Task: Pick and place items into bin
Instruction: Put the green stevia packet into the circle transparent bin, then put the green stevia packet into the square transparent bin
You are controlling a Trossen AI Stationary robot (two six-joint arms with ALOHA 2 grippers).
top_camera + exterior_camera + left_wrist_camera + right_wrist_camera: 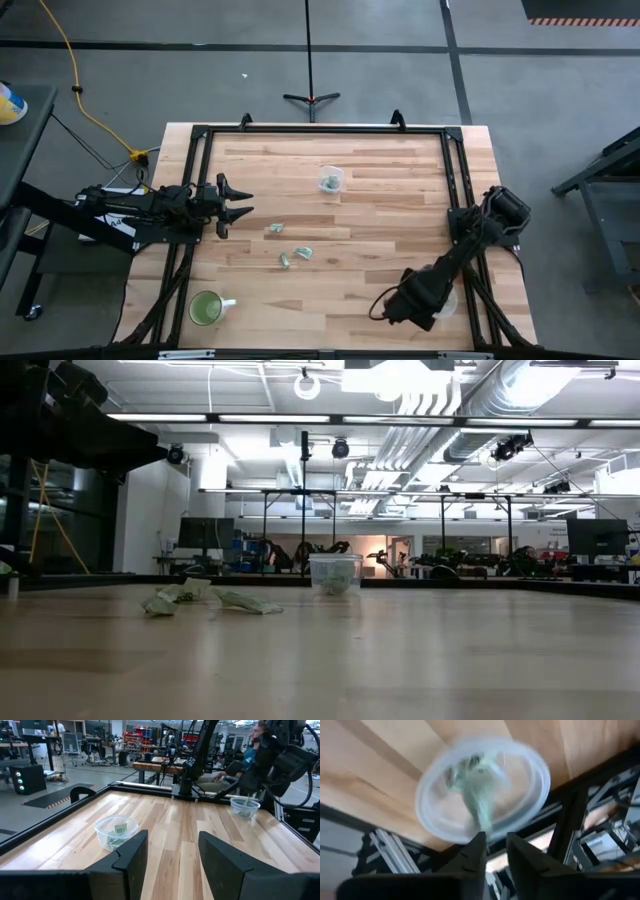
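Observation:
Three pale green-and-white scraps lie flat on the wood at mid-table (275,229) (302,252) (285,261); the low view shows them too (160,603) (250,603). One clear round bin (331,181) (116,831) stands toward the far side with scraps in it. A second clear bin (447,300) (470,795) stands near the right edge, also holding scraps. My right gripper (496,840) hovers above this second bin, nearly shut, with a scrap (479,805) at its tips. My left gripper (238,205) (172,855) waits open at the left edge, level, facing right. My right gripper has the narrow end of a pale scrap (484,832) between its fingertips, coming from above and pointing down. A narrow gap still shows between the fingers. The scrap hangs clear below them over the open bin (535,775); blur hides the exact contact.
A green mug with a white handle (207,308) stands at the near left corner. A black frame (320,130) runs around the table's edges. Bare wood lies between the scraps and the right arm. A person sits beyond the table (250,750).

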